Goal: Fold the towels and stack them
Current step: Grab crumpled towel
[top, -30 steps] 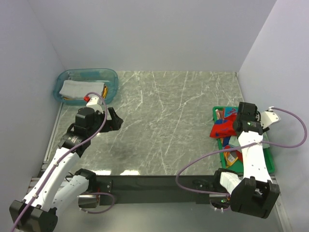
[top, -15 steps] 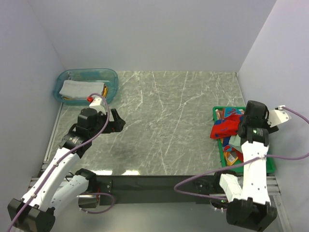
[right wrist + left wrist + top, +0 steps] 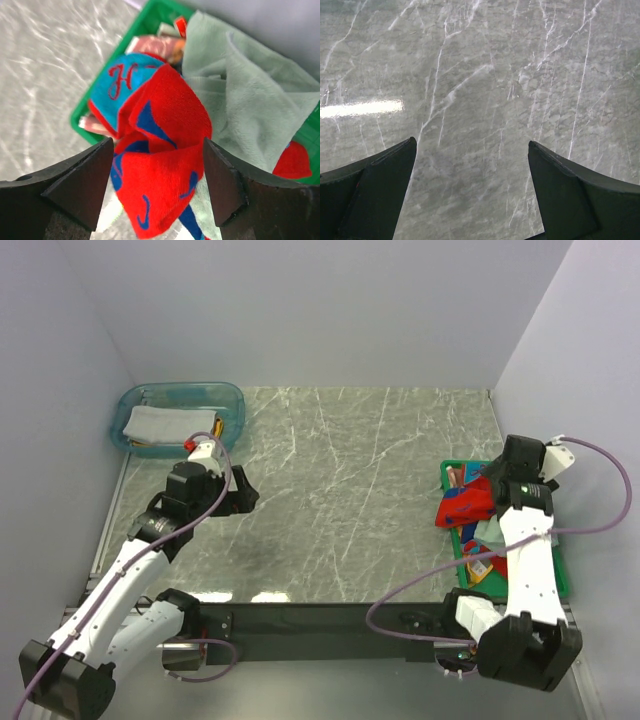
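Note:
A crumpled red towel with blue patterns and a teal patch [image 3: 160, 150] lies on top of the heap in the green crate [image 3: 449, 472]; it also shows from above [image 3: 463, 502]. A pale green towel [image 3: 240, 95] lies beside it in the crate. My right gripper [image 3: 156, 150] is open, its fingers on either side of the red towel, just above it. A folded pale grey-white towel [image 3: 158, 424] lies in the teal tub [image 3: 232, 400]. My left gripper [image 3: 472, 147] is open and empty over bare marble, seen from above near the tub [image 3: 240, 490].
More coloured cloths [image 3: 482, 566] fill the near part of the crate at the table's right edge. Grey walls close in the back and both sides. A purple cable [image 3: 600, 525] loops beside the right arm.
My right gripper has shifted a little over the crate and now sits right above the red towel. My left arm has barely moved.

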Controlling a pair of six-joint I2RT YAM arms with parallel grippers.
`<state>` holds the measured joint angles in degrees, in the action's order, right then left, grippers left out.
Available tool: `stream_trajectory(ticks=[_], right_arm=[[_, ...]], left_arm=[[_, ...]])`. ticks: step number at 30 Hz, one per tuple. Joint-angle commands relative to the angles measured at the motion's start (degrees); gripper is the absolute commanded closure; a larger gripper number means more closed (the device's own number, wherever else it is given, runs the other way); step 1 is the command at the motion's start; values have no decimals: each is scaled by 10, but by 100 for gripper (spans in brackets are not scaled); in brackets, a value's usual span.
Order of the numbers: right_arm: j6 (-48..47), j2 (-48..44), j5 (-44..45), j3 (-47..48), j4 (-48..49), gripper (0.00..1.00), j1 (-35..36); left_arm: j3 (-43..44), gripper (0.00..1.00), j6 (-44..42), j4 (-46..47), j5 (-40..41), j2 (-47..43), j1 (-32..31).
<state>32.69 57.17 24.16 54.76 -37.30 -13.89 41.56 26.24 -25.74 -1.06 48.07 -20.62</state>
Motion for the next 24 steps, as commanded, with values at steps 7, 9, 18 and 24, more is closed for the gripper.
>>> stream_trajectory(ticks=[7,9,18,24], right_arm=[[2,53,21,-30,15,28,11],[-6,61,22,-32,20,38,14],[-24,55,64,33,-8,100,54],[-60,-17,11,89,37,100,56]], left_arm=[[11,1,-7,3,8,-22,-3],[12,1,-8,0,9,-20,-10],[12,1,-6,-4,26,-29,-31],[12,1,-5,-5,32,-31,-32]])
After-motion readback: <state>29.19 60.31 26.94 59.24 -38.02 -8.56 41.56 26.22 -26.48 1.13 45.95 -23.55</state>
